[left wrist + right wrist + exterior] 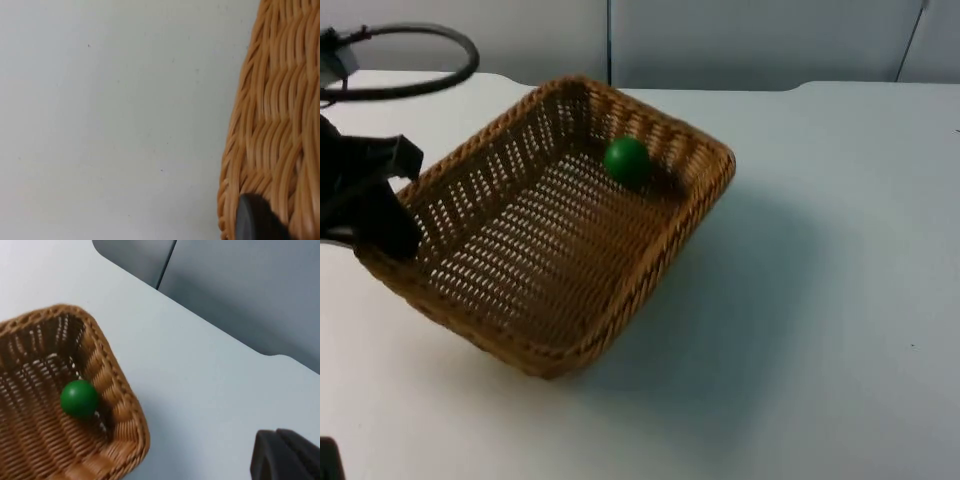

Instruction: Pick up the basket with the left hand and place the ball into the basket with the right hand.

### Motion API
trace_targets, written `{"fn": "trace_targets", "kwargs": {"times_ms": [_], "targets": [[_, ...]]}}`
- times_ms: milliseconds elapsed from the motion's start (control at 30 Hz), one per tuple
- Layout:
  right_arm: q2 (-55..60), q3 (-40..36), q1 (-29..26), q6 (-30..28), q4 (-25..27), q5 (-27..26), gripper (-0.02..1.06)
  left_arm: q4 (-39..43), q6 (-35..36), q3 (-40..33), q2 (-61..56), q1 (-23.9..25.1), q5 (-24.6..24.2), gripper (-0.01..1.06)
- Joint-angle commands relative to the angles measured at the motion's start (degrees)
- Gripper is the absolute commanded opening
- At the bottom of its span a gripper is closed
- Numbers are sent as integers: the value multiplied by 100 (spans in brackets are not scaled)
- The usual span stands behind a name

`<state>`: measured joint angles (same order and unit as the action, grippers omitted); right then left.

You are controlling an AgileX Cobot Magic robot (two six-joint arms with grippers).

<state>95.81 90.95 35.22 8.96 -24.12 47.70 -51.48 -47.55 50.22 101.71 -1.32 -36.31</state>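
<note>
- Left gripper [382, 235] at the table's left side, clamped on the near-left rim of the wicker basket [560, 270]; one black fingertip [257, 220] presses the woven wall.
- Basket lifted and tilted, casting a shadow on the white table [820, 300].
- Green ball [627, 160] lies inside the basket, against its far corner wall.
- Right gripper [287, 457] hangs above bare table, apart from the basket; cannot tell how its jaws stand.

The white table [840, 300] ends at the grey partition wall [760, 40]. Above it the wicker basket [560, 250] is tilted, its shadow falling on the tabletop beside it.
</note>
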Motion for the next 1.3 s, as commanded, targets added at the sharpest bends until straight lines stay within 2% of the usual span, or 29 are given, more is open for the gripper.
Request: {"fn": "trace_targets", "kwargs": {"times_ms": [0,100,300,433,500,567,600,700,767,967,1167,1233,1267], "targets": [[-55,-11,-27,17,-3,-71,0,-151,-435,33,87,15,-150,0],[-55,-11,-27,17,-3,-83,0,-151,-748,33,312,15,-161,0],[-55,-11,-27,17,-3,-141,0,-199,-906,33,470,15,-151,0],[-55,-11,-27,17,-3,-191,0,-231,-950,33,470,15,10,7],[-55,-11,-27,17,24,-203,0,-240,-928,33,470,15,72,21],[-55,-11,-27,17,35,-226,0,-240,-928,33,470,15,141,41],[-55,-11,-27,17,35,-226,0,-240,-928,33,470,15,141,41],[-55,-11,-27,17,35,-281,0,-240,-928,33,470,15,356,71],[-55,-11,-27,17,35,-297,0,-210,-916,57,470,15,402,80],[-55,-11,-27,17,35,-347,0,-36,-833,347,459,15,167,80],[-55,-11,-27,17,35,-347,0,900,161,1096,459,15,-700,80],[-55,-11,-27,17,1,-344,0,1471,751,1451,459,15,-1169,69],[-69,-11,-27,6,-49,-344,0,1679,985,1665,459,15,-1459,57]]}}
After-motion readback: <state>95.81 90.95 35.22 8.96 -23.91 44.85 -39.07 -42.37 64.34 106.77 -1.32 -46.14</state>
